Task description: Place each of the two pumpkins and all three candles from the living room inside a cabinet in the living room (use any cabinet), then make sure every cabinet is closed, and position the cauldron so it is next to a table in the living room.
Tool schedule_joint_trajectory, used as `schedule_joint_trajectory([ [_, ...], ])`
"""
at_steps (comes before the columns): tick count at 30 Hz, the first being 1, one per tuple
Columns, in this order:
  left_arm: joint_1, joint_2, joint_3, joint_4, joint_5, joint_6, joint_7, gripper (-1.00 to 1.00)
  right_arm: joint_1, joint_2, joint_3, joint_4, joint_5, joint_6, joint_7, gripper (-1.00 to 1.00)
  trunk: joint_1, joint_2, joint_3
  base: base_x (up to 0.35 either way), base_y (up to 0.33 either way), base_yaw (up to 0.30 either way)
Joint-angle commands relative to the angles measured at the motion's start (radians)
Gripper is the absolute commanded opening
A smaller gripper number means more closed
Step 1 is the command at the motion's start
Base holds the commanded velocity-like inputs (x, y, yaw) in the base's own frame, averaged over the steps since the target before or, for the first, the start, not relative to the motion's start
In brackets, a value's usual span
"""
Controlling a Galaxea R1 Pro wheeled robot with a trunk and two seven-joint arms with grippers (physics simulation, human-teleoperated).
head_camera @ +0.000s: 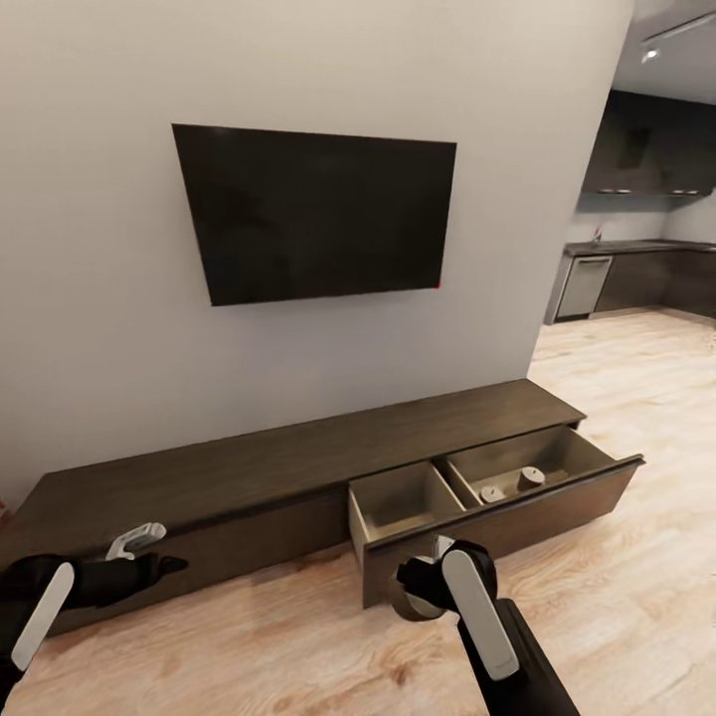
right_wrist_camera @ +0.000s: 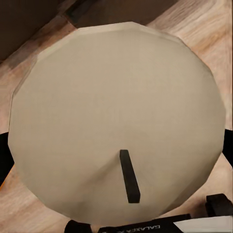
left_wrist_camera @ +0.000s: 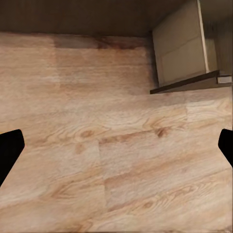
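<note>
Two candles (head_camera: 511, 484) already lie in the open drawer (head_camera: 542, 459) at one o'clock, so the right gripper (head_camera: 430, 582) grips a third candle (right_wrist_camera: 116, 121) for it, while the left gripper (head_camera: 149, 542) hangs released.

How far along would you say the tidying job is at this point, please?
Two candles already sit in the right compartment of the open drawer of the cabinet. The right gripper holds the third candle, just in front of that drawer. Still left: dropping it in, both pumpkins, closing the drawer, and the cauldron.
</note>
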Motion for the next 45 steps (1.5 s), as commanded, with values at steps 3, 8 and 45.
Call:
schedule_joint_trajectory([
  [3, 0.000, -0.029, -0.020, 0.000, -0.017, -0.006, 0.039, 1.00, 0.000, -0.005, -0.021, 0.008, 0.003, -0.005, -0.001, -1.00, 0.000, 0.000, -0.003, 0.000, 0.000, -0.238],
  [8, 0.000, -0.042, -0.027, 0.002, -0.023, -0.010, 0.061, 1.00, 0.019, -0.057, -0.030, 0.025, 0.003, -0.084, -0.003, -1.00, 0.000, 0.000, -0.008, 0.000, 0.000, -0.241],
  [45, 0.000, -0.086, -0.100, 0.004, -0.028, -0.066, 0.071, 1.00, 0.159, -0.174, -0.030, 0.361, 0.006, -0.504, 0.205, -1.00, 0.000, 0.000, -0.052, 0.000, 0.000, -0.211],
])
